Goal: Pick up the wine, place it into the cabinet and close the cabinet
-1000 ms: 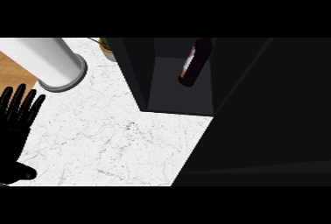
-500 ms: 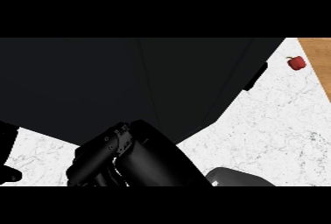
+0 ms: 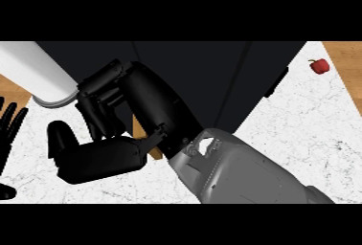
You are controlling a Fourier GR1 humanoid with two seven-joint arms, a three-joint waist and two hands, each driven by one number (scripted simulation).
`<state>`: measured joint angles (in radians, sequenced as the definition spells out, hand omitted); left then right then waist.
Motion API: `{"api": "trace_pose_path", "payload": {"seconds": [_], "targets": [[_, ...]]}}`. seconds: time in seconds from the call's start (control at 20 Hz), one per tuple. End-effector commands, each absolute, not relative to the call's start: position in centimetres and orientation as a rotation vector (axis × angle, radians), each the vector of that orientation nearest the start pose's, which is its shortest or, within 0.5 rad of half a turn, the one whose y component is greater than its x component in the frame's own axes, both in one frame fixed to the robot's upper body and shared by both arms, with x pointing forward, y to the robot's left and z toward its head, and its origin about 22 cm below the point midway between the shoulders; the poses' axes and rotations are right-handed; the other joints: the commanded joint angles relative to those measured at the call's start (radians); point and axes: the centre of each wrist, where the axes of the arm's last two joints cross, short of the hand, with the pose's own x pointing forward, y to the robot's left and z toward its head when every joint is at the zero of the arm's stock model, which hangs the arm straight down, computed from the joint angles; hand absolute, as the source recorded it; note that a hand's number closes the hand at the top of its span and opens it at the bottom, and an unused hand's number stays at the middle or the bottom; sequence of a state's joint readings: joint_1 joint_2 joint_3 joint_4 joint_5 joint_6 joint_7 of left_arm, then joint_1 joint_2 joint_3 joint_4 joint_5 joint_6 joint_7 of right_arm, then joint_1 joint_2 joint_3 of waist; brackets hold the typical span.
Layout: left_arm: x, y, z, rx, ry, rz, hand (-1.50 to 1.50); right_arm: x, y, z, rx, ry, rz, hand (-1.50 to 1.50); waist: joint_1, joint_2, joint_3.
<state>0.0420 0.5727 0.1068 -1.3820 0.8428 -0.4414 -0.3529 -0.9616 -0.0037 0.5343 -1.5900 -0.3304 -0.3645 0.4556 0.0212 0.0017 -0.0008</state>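
The black cabinet (image 3: pixel 212 72) fills the top middle of the head view, and its dark front faces me. No wine bottle shows anywhere. My right hand (image 3: pixel 138 112) reaches in on its grey forearm (image 3: pixel 240 177) from the lower right and lies against the cabinet's left part. Its fingers (image 3: pixel 102 98) are loosely bent and the thumb (image 3: pixel 96 160) juts out below. Nothing shows in that hand. My left hand (image 3: pixel 8 127) rests open at the left edge, fingers up.
A white cylinder (image 3: pixel 35 72) stands at the upper left on the marble beside a wooden surface (image 3: pixel 14 98). A small red fruit (image 3: pixel 319 65) lies at the upper right on the white marble counter (image 3: pixel 304 139). More wood shows at the far right (image 3: pixel 346 62).
The wine bottle seen in the open cabinet a second ago is out of sight. My right hand has come up and leftward in front of the cabinet. The view has swung.
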Motion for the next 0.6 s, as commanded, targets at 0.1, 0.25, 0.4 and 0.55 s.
{"api": "trace_pose_path", "payload": {"seconds": [0.1,0.25,0.4,0.55], "targets": [[23.5,41.6,3.0,-0.390,-1.854,0.142,-1.50,30.1,-0.4,20.6,0.559,-1.699,0.472,1.50,-0.013,0.000,0.000],[23.2,40.2,2.9,-0.409,-1.839,0.135,-1.50,34.1,-1.1,20.1,0.514,-1.684,0.455,1.50,-0.003,0.002,0.000],[23.4,39.9,2.6,-0.379,-1.859,0.136,-1.50,34.3,-2.3,19.4,0.496,-1.699,0.452,1.50,-0.014,0.000,0.001],[22.8,41.5,3.0,-0.387,-1.853,0.156,-1.50,36.3,-4.8,19.7,0.445,-1.719,0.461,1.50,-0.011,0.001,0.001]]}}
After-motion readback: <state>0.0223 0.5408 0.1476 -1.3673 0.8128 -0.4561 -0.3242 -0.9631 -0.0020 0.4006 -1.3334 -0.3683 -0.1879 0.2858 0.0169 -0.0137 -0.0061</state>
